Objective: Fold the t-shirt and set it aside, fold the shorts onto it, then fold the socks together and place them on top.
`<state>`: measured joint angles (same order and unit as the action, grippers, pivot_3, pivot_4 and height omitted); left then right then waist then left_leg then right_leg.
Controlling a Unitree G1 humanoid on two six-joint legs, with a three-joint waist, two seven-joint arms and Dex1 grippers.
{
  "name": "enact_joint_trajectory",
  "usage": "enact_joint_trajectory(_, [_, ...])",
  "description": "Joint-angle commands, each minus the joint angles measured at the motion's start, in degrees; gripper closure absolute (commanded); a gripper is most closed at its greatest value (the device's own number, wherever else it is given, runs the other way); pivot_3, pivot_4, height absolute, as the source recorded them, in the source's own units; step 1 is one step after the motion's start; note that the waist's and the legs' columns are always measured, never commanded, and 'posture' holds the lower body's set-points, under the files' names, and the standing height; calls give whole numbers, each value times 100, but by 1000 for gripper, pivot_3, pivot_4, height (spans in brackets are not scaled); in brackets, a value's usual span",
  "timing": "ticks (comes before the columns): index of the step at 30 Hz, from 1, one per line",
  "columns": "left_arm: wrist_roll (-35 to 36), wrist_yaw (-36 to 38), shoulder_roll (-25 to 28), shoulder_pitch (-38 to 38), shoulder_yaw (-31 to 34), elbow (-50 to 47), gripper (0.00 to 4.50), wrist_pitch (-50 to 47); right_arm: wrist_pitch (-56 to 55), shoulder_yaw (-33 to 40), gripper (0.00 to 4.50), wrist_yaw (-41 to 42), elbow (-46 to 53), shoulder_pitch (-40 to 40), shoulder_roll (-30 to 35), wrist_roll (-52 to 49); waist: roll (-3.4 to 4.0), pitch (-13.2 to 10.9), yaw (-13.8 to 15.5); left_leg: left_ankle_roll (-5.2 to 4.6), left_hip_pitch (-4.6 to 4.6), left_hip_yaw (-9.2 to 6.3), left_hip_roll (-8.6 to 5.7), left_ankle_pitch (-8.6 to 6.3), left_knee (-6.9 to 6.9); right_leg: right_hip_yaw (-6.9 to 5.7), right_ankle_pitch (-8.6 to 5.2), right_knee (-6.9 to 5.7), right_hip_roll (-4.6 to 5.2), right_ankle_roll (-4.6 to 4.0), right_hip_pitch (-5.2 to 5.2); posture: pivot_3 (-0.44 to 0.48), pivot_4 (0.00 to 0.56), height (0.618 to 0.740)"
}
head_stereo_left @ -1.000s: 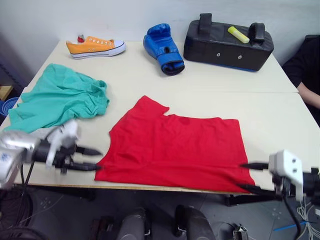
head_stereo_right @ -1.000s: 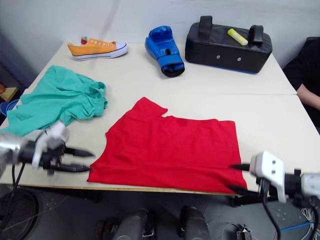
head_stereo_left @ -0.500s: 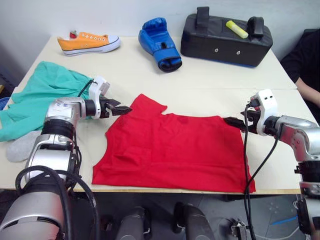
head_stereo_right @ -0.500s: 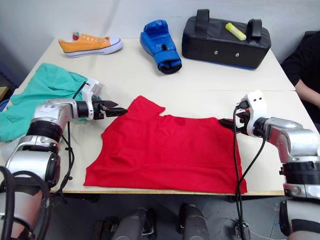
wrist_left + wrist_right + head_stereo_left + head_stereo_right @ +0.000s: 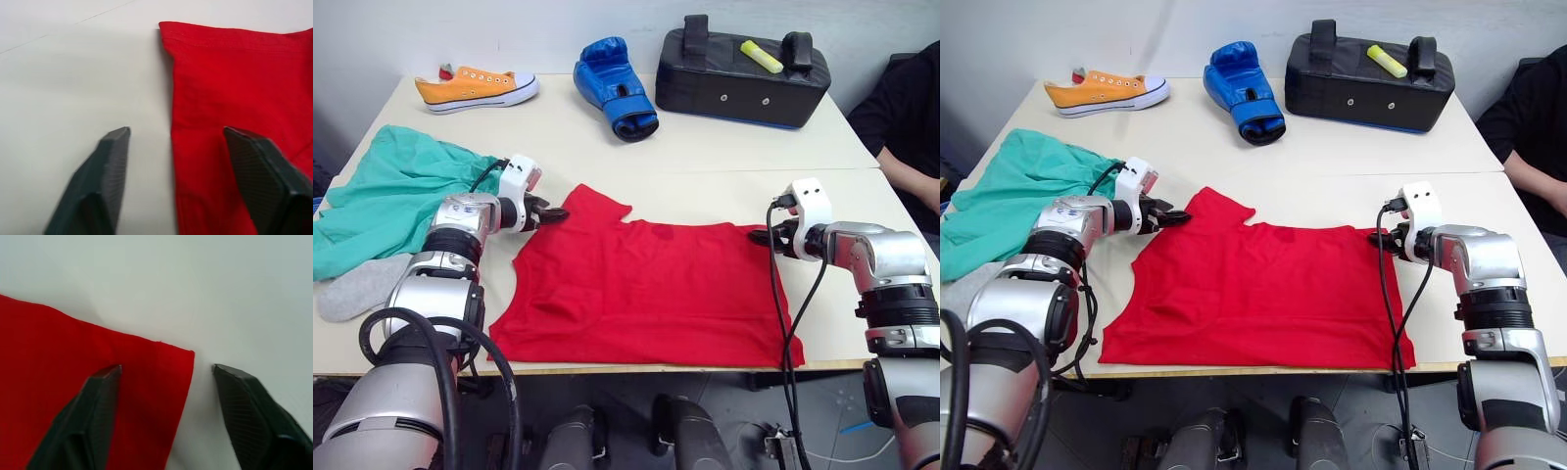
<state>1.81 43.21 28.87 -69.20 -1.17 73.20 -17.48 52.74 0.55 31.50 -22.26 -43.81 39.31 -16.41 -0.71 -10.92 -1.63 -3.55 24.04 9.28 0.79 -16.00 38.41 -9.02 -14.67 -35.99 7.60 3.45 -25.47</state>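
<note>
The red t-shirt (image 5: 646, 289) lies flat in the middle of the table, collar end to the left. My left gripper (image 5: 551, 211) is open at its far left corner; in the left wrist view the fingers (image 5: 105, 171) straddle the tee's hemmed edge (image 5: 215, 73). My right gripper (image 5: 759, 235) is open at the far right corner, and the right wrist view shows that corner (image 5: 161, 362) between the fingertips. The teal shorts (image 5: 396, 196) lie rumpled at the left. One grey sock (image 5: 357, 289) lies near the front left edge, partly behind my left arm.
Along the back of the table sit an orange sneaker (image 5: 475, 86), a blue boxing glove (image 5: 615, 86) and a black pad (image 5: 739, 69) with a yellow object (image 5: 761, 56) on top. A person in black (image 5: 911, 127) sits at the right. The tee's front hem lies close to the table's front edge (image 5: 636, 370).
Both arms swung from the tee's near corners at the table's front edge up to its far corners. The camera view also shifted.
</note>
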Motion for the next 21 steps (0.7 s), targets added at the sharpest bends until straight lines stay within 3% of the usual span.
enact_joint_trajectory(1, [-112, -11, -27, -35, 68, 128, 2649, -28, -36, 43, 3064, 74, 92, 66, -73, 51, -1, 0, 0, 0, 0, 0, 0, 0, 0, 0, 0, 0, -2, 0, 0, 0, 150, 740])
enact_joint_trajectory(5, [-149, 164, -46, -16, 90, 131, 3994, 1, -200, 10, 4486, 156, 266, 183, -45, 102, -1, 1, -1, 0, 0, 1, 0, 0, 6, 0, 0, -2, -4, 0, 0, 0, 150, 740])
enact_joint_trajectory(7, [-111, 441, -35, -6, 128, 79, 4467, 167, -471, 88, 4500, 156, 505, 324, -39, 127, -1, 1, 1, -1, 1, 2, 0, 0, 9, 0, 0, -4, -4, 0, 1, 0, 150, 740])
enact_joint_trajectory(13, [-755, 1576, 364, 510, -522, -402, 4467, 2454, -3044, -375, 4500, 629, 1886, 1533, 717, 1120, -1, 1, 5, 2, 5, 4, -3, -3, 7, -2, 0, 2, -6, 1, -1, 0, 150, 740])
enact_joint_trajectory(16, [-692, 1866, 589, 834, -453, -638, 4467, 3539, -4404, -401, 4500, 653, 2117, 2267, 1088, 1591, -3, 1, 3, 5, 0, 9, -3, -4, -6, -3, 0, 10, -8, 1, -1, 0, 150, 740])
enact_joint_trajectory(19, [-663, 1732, 794, 1158, -345, -913, 4467, 4859, -6353, -447, 4500, 422, 1941, 2810, 1566, 2379, -6, -1, 3, 5, -13, 23, -2, -4, -8, 0, 0, 6, 0, 1, 0, 0, 150, 740])
enact_joint_trajectory(21, [-1021, 1237, 1051, 1426, -489, -1111, 4467, 6162, -7662, -479, 4500, -5, 1629, 3047, 1947, 3088, -9, -2, 2, 6, -32, 37, -2, -5, -10, 9, 0, 15, 11, 1, 2, 0, 150, 740])
